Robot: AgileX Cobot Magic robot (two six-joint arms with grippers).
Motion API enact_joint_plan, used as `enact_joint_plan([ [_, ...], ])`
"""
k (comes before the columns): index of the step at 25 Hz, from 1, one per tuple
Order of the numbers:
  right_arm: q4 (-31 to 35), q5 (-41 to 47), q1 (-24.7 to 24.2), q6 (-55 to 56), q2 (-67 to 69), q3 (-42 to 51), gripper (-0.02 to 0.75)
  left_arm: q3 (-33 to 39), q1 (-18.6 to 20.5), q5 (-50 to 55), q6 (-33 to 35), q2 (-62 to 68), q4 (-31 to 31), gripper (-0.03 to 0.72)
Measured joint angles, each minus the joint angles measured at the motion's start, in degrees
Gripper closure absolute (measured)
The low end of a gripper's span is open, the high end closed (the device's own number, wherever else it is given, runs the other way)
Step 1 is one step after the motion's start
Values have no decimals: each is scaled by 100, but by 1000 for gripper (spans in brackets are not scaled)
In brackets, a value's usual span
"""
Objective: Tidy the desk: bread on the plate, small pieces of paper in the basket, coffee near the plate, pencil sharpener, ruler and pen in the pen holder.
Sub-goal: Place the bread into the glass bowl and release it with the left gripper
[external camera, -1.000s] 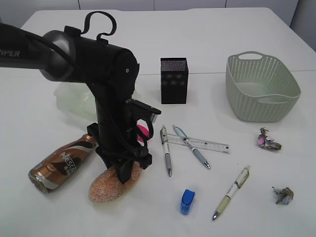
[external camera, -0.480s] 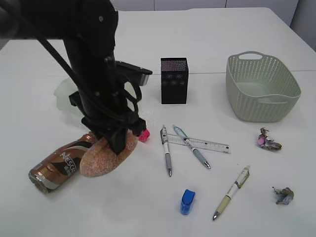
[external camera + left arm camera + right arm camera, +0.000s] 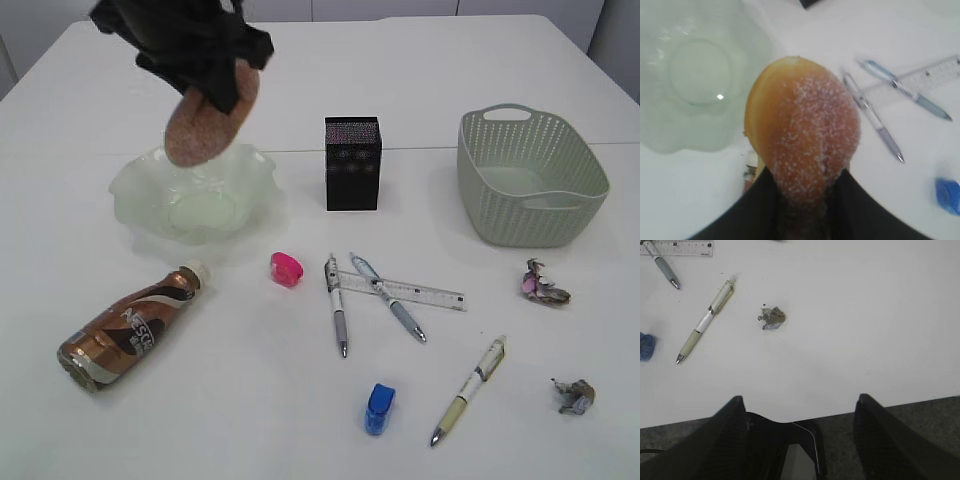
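While the bread step is being carried out, the left gripper (image 3: 212, 85) is pinching the sugar-dusted oval brown bread roll (image 3: 208, 115) between its black jaws and holding it high in the air, not yet over the pale green wavy-edged glass plate (image 3: 135, 205), which is lying bare with nothing on it. Judged from this, the next move is calling for lowering the roll over the plate's flat centre and parting the jaws only once it is resting there, since a release from height risks it rolling off. Near the plate's front edge, the brown Nescafe coffee bottle (image 3: 122, 328) is lying on its side, and a pink pencil sharpener (image 3: 286, 268) is sitting just right of the plate. Right of the plate, the black mesh square pen holder (image 3: 352, 162) is standing upright; its contents cannot be seen. Further right of the plate, the sage green perforated plastic basket (image 3: 530, 176) is showing no paper inside. Still lying loose on the desk right of the plate are a clear ruler (image 3: 430, 292), three pens, a blue sharpener (image 3: 379, 408) and two crumpled paper scraps. The right gripper (image 3: 797, 415) is hovering with jaws spread wide and holding nothing, near one grey paper scrap (image 3: 772, 317).
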Motion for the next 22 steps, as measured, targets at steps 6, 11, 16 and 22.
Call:
enact_joint_plan([
  [6, 0, 0, 0, 0, 0, 0, 218, -101, 651, -809, -60, 0, 204, 521],
  [11, 0, 0, 0, 0, 0, 0, 218, -108, 957, -1613, -73, 236, 309, 521],
  [16, -8, 0, 0, 0, 0, 0, 218, -108, 1063, -2097, -73, 816, 421, 520],
  [22, -8, 0, 0, 0, 0, 0, 218, -108, 1103, -2206, -73, 1596, 526, 511],
])
